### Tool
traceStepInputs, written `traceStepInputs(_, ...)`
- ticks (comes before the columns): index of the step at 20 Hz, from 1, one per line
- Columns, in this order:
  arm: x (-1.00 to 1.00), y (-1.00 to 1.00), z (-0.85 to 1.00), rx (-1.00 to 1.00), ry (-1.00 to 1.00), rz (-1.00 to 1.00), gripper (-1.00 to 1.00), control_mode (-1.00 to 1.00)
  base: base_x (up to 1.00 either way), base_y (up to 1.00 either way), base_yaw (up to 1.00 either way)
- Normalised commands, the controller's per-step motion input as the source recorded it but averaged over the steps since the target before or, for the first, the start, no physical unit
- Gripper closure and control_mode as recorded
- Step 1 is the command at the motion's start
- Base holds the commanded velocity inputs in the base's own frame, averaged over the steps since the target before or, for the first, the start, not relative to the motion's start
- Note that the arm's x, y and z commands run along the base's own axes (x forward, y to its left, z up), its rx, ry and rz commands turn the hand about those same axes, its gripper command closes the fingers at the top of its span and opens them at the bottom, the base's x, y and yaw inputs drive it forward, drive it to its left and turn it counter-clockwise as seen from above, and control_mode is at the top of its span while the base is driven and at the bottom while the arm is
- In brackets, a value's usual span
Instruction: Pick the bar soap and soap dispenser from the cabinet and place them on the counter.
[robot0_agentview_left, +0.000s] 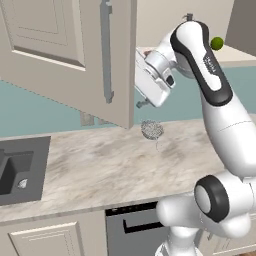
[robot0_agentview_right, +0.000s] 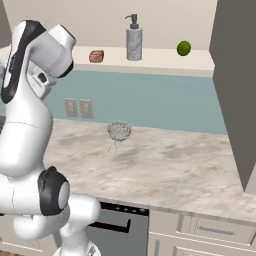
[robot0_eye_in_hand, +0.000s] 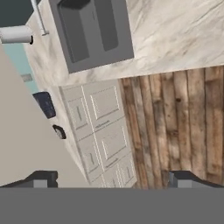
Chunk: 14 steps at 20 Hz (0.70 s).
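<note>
The tool (robot0_eye_in_hand: 109, 177) hangs released, its tips spread wide with nothing between them, looking down at the dark sink (robot0_eye_in_hand: 92, 33). On the marbled surface (robot0_agentview_right: 165, 165) rests a wire-mesh ball (robot0_agentview_right: 119, 131). Farther back on the cabinet (robot0_agentview_left: 65, 55) shelf stand the bar soap (robot0_agentview_right: 96, 56), the soap dispenser (robot0_agentview_right: 134, 42) beside it, and a lime (robot0_agentview_right: 184, 48) well apart.

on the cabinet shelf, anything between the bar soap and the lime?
Yes: the soap dispenser stands between the bar soap and the lime, seen in the right base view.
</note>
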Motion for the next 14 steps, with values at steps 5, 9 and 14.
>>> traceStepInputs(5,0.05,0.48,0.01,-0.01,0.08,0.02,-1.0,-1.0,0.0,0.0,0.0)
traceStepInputs(9,0.07,0.4,0.09,0.08,0.02,0.03,-1.0,-1.0,0.0,0.0,0.0)
traceStepInputs(14,0.03,0.35,0.08,0.13,0.02,0.04,-1.0,-1.0,0.0,0.0,0.0)
